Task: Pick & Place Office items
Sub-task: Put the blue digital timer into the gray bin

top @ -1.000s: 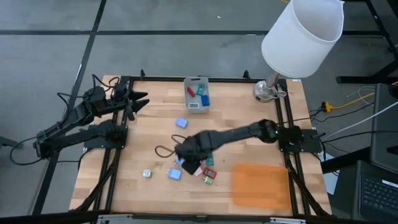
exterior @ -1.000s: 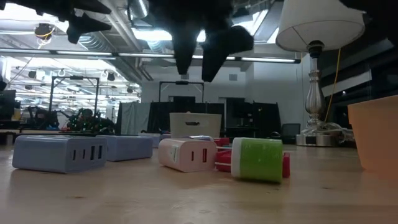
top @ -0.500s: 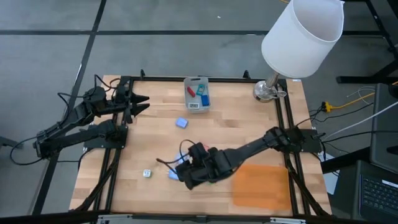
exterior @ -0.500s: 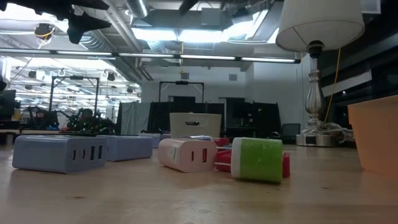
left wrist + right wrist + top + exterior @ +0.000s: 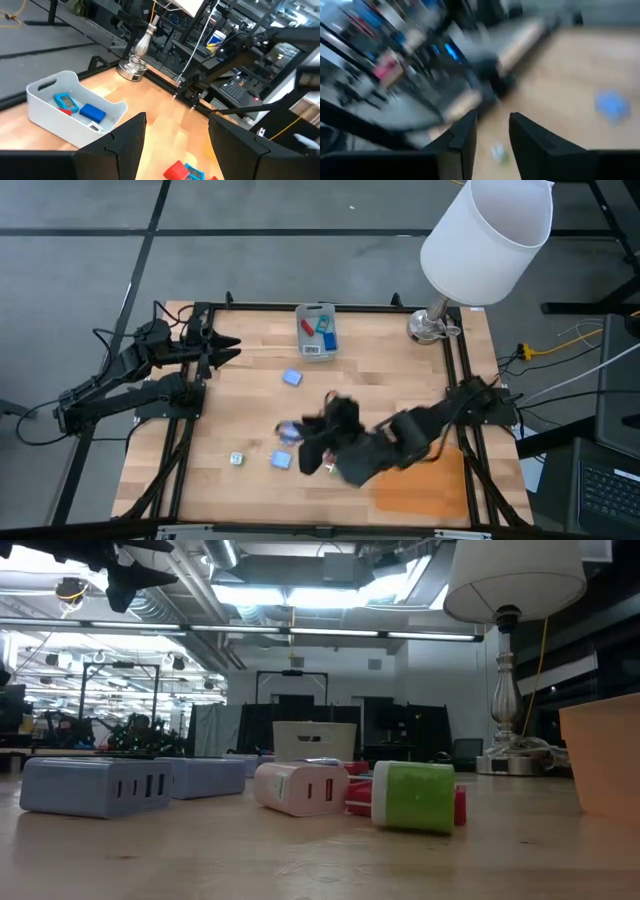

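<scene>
Since half a second back the right arm has swung its elbow toward 6 o'clock, and the right gripper (image 5: 318, 448) now sits blurred mid-table over the scattered office items (image 5: 282, 460). Its fingers (image 5: 462, 142) look a little apart with nothing between them. More pieces lie in the grey bin (image 5: 316, 332) at 12 o'clock. Over at 9 o'clock the left gripper (image 5: 222, 348) waits, spread wide and empty. An orange mat (image 5: 420, 480) is at 5 o'clock.
</scene>
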